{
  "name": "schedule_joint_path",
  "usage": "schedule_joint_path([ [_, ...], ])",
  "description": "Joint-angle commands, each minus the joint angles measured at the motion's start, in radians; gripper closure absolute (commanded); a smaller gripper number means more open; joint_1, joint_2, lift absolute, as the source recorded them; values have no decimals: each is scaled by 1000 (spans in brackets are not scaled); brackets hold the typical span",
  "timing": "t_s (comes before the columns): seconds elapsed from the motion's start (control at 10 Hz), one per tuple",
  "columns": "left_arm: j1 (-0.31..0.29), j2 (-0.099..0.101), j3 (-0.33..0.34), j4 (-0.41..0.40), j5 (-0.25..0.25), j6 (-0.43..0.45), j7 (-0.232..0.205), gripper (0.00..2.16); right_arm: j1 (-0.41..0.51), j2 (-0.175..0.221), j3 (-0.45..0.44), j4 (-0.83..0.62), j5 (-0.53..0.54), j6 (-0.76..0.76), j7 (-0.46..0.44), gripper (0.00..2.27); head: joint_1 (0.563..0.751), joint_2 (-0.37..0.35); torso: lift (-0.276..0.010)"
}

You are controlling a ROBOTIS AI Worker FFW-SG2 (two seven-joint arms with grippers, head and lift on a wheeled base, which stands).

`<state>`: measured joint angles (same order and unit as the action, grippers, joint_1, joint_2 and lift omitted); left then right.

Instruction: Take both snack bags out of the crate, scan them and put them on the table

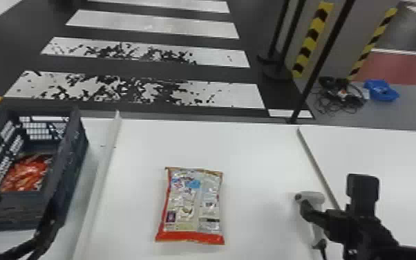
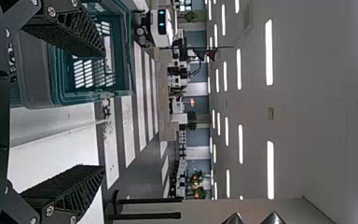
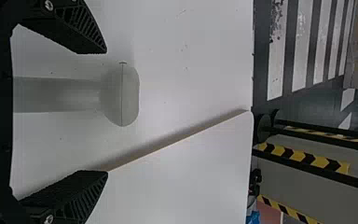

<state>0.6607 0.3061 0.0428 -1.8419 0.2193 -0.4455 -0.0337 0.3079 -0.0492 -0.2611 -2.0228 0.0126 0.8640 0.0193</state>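
Left pincer point(image 2: 103, 110): wide, nothing in it, fingers well apart at the near side of the crate point(image 1: 69, 166). Right pincer point(image 3: 106, 112): also wide and empty, one finger to each side of the scanner point(image 3: 121, 95), no grip on it.

One snack bag point(image 1: 190, 204) lies flat on the bench point(image 1: 252, 148), between the two pincers and well apart from both, printed panels up. Red bag point(image 1: 27, 173) low in the crate, beyond the left pincer's fingers.

Step in hand, my reading: letting go of the scanner after scanning the bag on the bench. Scan looks done; second bag not out.

Risks. Scanner, for the second bag. If the right pincer closes off-centre, one finger meets it early and pushes or turns it. Too shallow a bite and it slips or swivels in the lift. One finger sits near the raised panel edge point(image 1: 316, 166); coming down low there, it could snag.

Next, the read. Can't tell where the code is on the red bag; crinkled, shiny wrapping may throw the beam off, or the wrong face may be up.

Before those, the red bag. Crate walls stand high around it, so the left pincer could knock the rim going in and shove the crate. A pinch on loose film may let the bag drop.
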Motion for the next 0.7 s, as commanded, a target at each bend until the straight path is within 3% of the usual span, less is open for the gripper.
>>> schedule_joint_path([
  [0.0, 0, 1, 0, -3, 0, 0, 0, 147, 43, 6, 0, -99, -31, 34, -2, 63, 695, -140, -92],
  [0.3, 2, 2, 0, -8, 0, 0, 0, 147, 88, 12, 56, -217, -66, 160, 33, 80, 695, -109, -92],
  [0.6, 7, 2, 0, -16, 0, 0, -6, 147, 91, 22, 86, -235, -181, 209, 125, 90, 695, -1, -92],
])
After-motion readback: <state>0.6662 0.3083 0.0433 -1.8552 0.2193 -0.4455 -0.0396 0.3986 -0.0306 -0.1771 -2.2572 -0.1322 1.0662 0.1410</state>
